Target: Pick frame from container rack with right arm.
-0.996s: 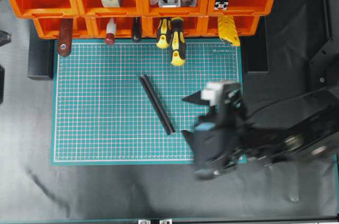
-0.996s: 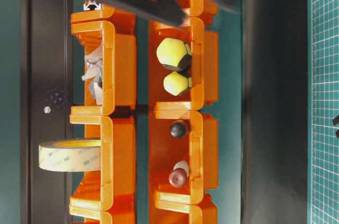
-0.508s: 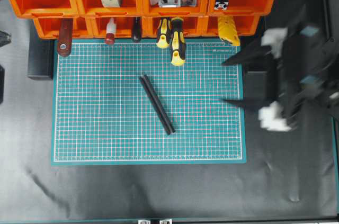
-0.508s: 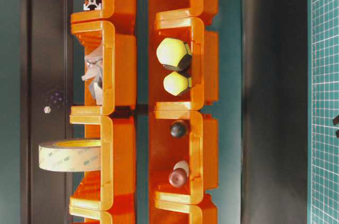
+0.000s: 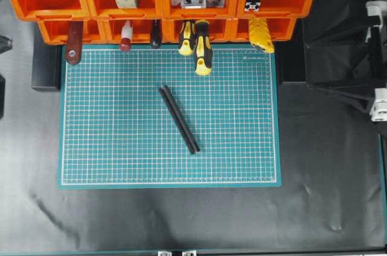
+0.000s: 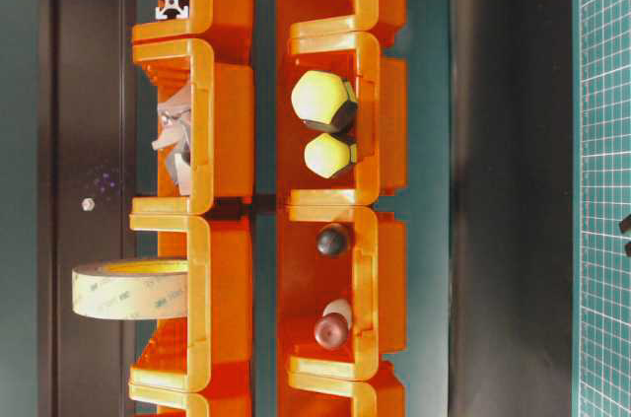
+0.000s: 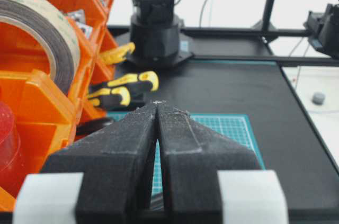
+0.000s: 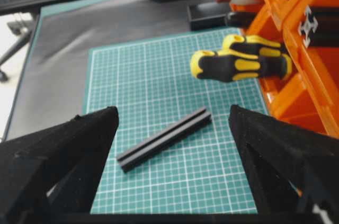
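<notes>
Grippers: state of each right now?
Left gripper: closed, holding nothing.
Right gripper: open wide, empty, off to the side of the mat.

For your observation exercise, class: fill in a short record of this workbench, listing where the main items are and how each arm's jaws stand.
container rack: orange bins along the mat's far edge
frame: in the upper right bin, slotted end face outward
black bar: lying diagonally on the green mat
screwdrivers: yellow-and-black handles poking out of a lower bin
right gripper: jaws wide open, holding nothing
left gripper: jaws shut, empty
</notes>
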Tool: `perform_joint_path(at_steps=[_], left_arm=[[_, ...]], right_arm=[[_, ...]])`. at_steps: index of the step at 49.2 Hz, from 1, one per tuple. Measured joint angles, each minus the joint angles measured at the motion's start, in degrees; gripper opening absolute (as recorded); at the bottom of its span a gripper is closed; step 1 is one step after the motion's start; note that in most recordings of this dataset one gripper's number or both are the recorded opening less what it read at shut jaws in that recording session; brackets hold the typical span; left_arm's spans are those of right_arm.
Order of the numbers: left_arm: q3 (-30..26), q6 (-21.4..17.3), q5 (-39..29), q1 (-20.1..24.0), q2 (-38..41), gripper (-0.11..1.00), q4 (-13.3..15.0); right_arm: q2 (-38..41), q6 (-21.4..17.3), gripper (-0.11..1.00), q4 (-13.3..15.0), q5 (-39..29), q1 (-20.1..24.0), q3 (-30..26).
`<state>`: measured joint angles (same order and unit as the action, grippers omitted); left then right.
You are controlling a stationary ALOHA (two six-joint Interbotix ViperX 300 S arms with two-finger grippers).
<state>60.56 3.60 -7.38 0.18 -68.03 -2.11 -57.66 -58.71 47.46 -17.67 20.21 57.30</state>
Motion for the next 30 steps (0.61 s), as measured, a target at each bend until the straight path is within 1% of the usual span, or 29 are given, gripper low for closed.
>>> perform_joint_path(at_steps=[6, 30], left_arm=[[0.00, 0.00, 0.00, 0.00, 0.00, 0.00, -0.09], [0.00, 0.35, -0.09, 0.00, -0.09, 0.00, 0.00]], right_arm=[[-0.35, 0.00, 0.81, 0.00, 0.09, 0.00, 0.88], [-1.58, 0.26, 0.81, -0.09, 0.09, 0.09, 1.41]])
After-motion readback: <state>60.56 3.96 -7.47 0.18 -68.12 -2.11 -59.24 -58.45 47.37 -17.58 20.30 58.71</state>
